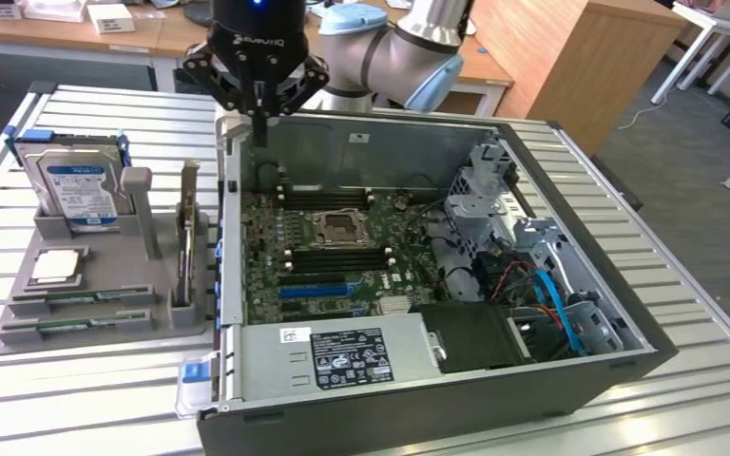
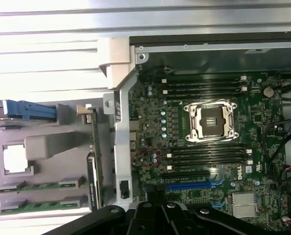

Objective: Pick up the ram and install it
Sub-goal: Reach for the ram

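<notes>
I'm watching the arm hanging over the open computer case (image 1: pixel 467 404). Taking the case as a dial in the exterior view, the gripper (image 1: pixel 259 122) is hovering above the eleven o'clock corner, just over the rim. The claw is pinched closed, and nothing is sitting between its fingers as far as I can see.

The ram (image 1: pixel 80 298) is standing on its long edge in the grey parts tray (image 1: pixel 149 313) out at nine o'clock from the case, with a second stick (image 1: pixel 71 328) just beside it at its six o'clock. The hard drive (image 1: pixel 80 185) is standing at the tray's twelve o'clock end and the processor chip (image 1: pixel 58 268) is resting between the drive and the sticks.

On the motherboard (image 1: pixel 403 228), the long dark memory slots (image 1: pixel 327 255) flanking the socket (image 1: pixel 339 228) are looking empty. So, to my eye, the job is barely starting: no stick lifted, none seated — the pick-up and the install are both waiting.
</notes>
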Controlling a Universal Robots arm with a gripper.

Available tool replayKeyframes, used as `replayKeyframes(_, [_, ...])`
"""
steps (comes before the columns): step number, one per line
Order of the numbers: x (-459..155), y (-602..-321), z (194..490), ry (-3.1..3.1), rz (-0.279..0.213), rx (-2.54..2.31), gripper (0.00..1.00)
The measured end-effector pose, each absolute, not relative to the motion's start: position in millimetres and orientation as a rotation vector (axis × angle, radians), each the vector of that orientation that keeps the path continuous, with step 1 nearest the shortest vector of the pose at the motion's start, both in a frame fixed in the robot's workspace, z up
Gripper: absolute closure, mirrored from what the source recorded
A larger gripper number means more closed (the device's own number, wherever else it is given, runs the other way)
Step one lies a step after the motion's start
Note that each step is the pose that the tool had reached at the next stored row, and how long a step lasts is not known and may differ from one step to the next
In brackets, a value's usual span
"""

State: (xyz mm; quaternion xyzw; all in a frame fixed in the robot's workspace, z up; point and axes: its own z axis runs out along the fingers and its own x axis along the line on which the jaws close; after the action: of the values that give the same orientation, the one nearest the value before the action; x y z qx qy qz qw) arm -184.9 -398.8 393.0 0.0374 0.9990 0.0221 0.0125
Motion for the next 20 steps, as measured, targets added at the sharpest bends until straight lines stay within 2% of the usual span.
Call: replayKeyframes(20, [-239.6, -398.8, 392.8, 3.114, 0.069, 0.117, 0.89])
